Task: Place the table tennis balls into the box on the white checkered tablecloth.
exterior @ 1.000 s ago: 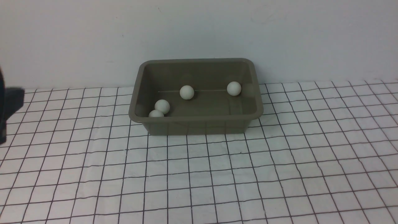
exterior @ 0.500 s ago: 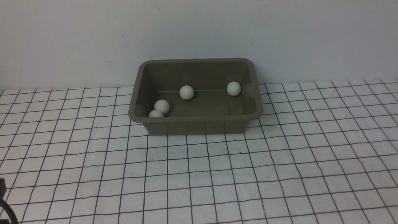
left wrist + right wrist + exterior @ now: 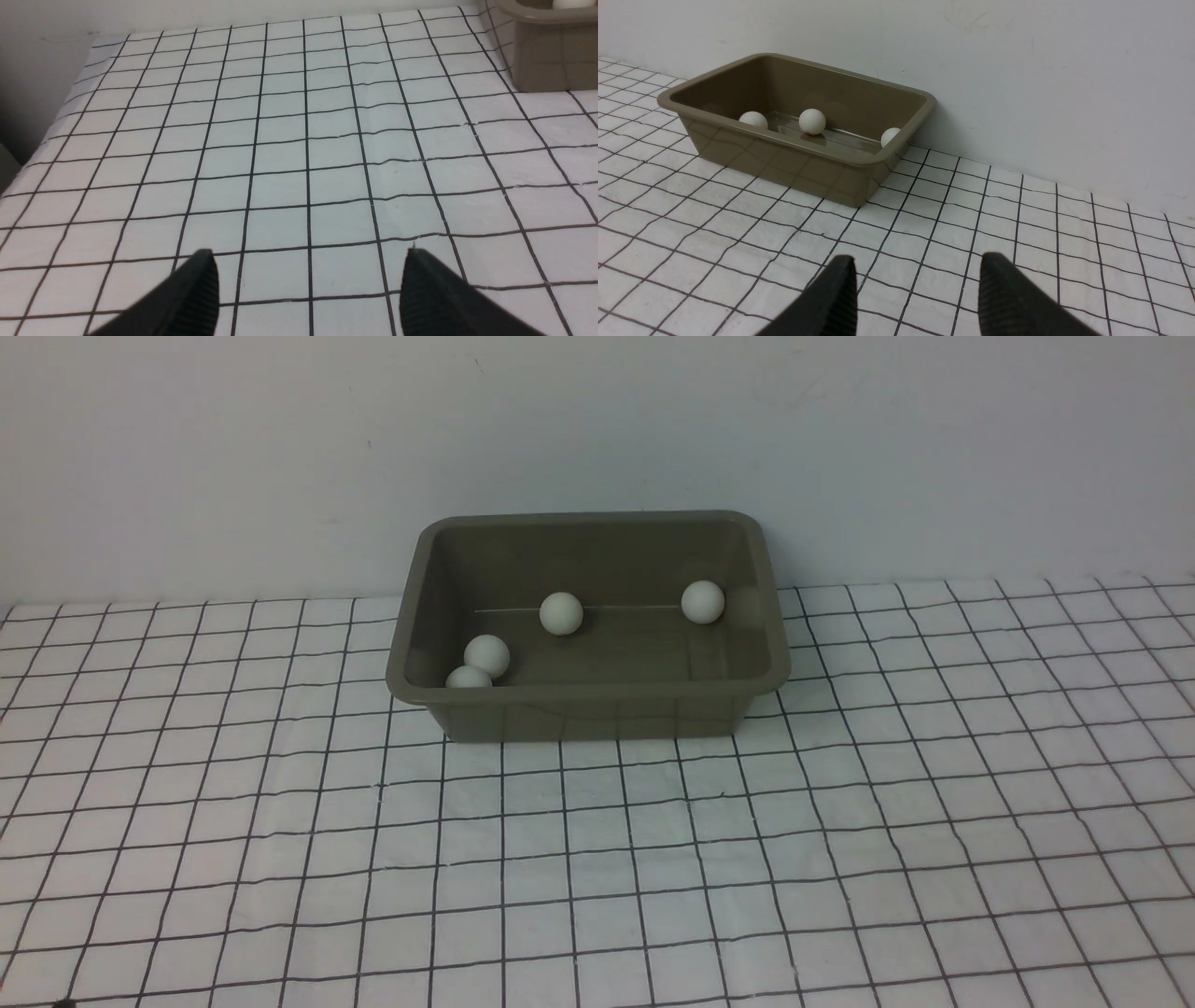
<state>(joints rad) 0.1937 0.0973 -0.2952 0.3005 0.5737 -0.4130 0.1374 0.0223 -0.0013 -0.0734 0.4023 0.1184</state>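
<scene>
While all four balls [image 3: 561, 613] sit in the box [image 3: 588, 709], you see both grippers, left [image 3: 308, 261] and right [image 3: 917, 275], spread and empty above the cloth [image 3: 653, 859].

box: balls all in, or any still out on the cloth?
All in. Four table tennis balls lie inside the box; none shows on the white checkered tablecloth in any view.

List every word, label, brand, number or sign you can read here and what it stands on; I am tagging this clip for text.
None: no view shows any readable text.
The box: plain olive-grey walls, no label or mark.
The table tennis balls: plain white, no print visible.
The white checkered tablecloth: only a grid of black lines.
The wall: bare, with faint scuffs but no writing.
</scene>
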